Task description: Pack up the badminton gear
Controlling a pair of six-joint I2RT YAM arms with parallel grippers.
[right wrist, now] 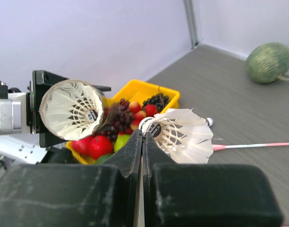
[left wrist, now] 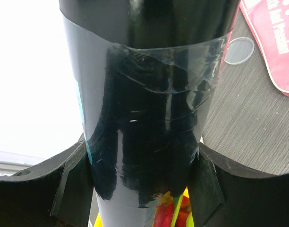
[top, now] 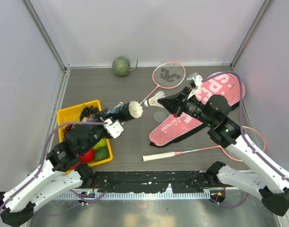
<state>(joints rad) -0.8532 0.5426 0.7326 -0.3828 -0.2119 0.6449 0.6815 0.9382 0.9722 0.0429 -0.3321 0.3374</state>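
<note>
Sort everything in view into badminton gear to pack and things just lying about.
To pack: black tube, loaded shuttlecock, pinched shuttlecock in the right end effector, far racket, near racket, pink bag.
Lying about: yellow fruit tray, green melon.

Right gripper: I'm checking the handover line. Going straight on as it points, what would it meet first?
Probably the tube's open end, where a shuttlecock already sits. The line looks slightly off to one side, though, and depth is unclear.
</note>
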